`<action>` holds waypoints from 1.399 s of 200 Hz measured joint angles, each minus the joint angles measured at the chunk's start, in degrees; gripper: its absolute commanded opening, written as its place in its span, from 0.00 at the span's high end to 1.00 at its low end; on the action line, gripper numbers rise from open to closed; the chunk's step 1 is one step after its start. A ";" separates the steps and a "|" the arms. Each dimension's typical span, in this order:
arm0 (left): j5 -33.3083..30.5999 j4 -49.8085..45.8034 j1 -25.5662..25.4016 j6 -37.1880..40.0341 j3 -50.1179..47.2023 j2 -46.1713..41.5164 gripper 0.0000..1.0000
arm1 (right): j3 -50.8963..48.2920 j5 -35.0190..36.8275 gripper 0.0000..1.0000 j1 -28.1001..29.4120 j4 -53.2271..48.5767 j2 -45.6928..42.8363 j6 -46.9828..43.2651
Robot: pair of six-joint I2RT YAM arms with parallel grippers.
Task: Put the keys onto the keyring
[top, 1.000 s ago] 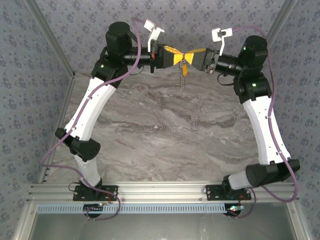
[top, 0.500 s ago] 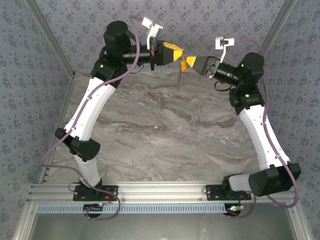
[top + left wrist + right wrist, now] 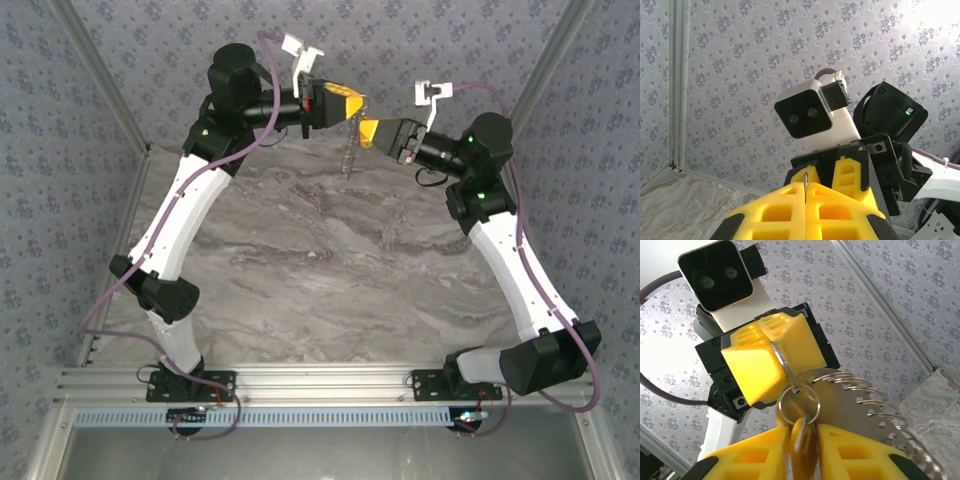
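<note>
High over the far side of the table, my left gripper [image 3: 351, 103] is shut on a thin metal edge of the keyring [image 3: 348, 152], whose grey beaded loop hangs below it. In the left wrist view that edge [image 3: 805, 181] sticks up from the seam of the left gripper [image 3: 805, 194]. My right gripper [image 3: 368, 131] faces it tip to tip. In the right wrist view a small round ring [image 3: 817, 403] hangs from the strip held by the left gripper [image 3: 771, 341]. A yellow-headed key [image 3: 800, 441] on that ring sits between the fingers of my right gripper [image 3: 804, 434], which are closing on it. The grey loop [image 3: 867, 410] spreads behind.
The marble tabletop [image 3: 320, 260] lies well below both grippers. Patterned walls [image 3: 100, 100] close in the back and sides, with aluminium posts at the corners. Both arm bases are bolted to the rail [image 3: 320, 385] at the near edge.
My right gripper has swung left and lower, under the left gripper's tips, and its jaws have narrowed onto the key. The hanging loop has shifted slightly left.
</note>
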 measured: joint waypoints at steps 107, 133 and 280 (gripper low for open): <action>-5.31 16.61 0.74 -10.49 -15.52 -5.42 1.00 | 0.13 1.20 1.00 2.01 2.84 3.02 2.12; -6.40 20.96 0.76 -13.77 -17.86 -5.51 1.00 | 1.42 1.64 1.00 2.67 3.13 4.72 2.34; -11.69 33.97 1.88 -23.19 -22.16 -5.81 1.00 | -0.48 0.35 0.52 -5.73 -0.26 -0.24 2.89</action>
